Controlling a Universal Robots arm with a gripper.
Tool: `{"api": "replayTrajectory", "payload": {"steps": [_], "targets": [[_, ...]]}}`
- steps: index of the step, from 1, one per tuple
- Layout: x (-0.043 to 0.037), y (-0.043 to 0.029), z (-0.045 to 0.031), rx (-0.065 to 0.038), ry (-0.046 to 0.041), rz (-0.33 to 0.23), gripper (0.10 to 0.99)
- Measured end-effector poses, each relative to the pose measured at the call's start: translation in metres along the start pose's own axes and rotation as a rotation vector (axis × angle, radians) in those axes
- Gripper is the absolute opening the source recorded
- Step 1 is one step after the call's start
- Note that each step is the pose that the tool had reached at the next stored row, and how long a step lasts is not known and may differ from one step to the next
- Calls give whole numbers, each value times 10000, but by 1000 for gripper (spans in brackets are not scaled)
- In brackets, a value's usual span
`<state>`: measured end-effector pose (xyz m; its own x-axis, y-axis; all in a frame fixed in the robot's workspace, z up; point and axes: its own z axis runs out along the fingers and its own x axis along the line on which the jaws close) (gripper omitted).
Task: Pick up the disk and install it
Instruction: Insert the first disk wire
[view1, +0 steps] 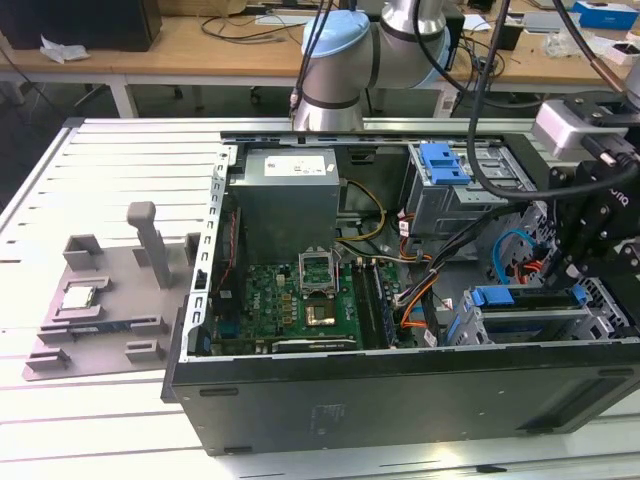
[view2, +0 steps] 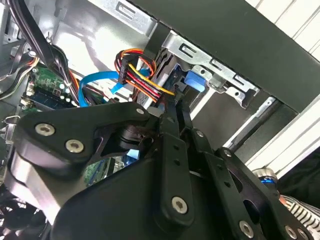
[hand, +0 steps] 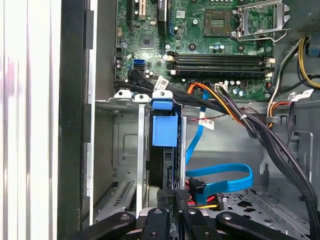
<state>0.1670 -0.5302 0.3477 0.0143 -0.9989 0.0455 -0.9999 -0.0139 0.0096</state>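
The disk (view1: 528, 303) stands on edge in a slot of the metal drive cage (view1: 470, 325) at the front right of the open computer case. In both wrist views its blue carrier frame (hand: 164, 131) (view2: 194, 81) shows at the cage's end. My gripper (hand: 173, 201) (view2: 175, 109) reaches down at the other end of the disk, at the exterior view's right (view1: 580, 272). Its black fingers (hand: 182, 196) are drawn close together on the disk's thin dark edge.
Bundled cables (hand: 235, 112) and blue data cables (hand: 222, 175) run right beside the cage. The motherboard (view1: 300, 300) and power supply (view1: 285, 185) fill the case's left half. A second cage with a blue bracket (view1: 445, 162) sits behind. A grey fixture plate (view1: 110, 300) lies outside the case.
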Motion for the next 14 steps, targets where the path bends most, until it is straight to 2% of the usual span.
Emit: {"api": "replayTrajectory", "payload": {"steps": [11, 14], "targets": [[-13, 18, 46, 8, 1, -163, 169], [-15, 26, 97, 7, 3, -163, 169]]}}
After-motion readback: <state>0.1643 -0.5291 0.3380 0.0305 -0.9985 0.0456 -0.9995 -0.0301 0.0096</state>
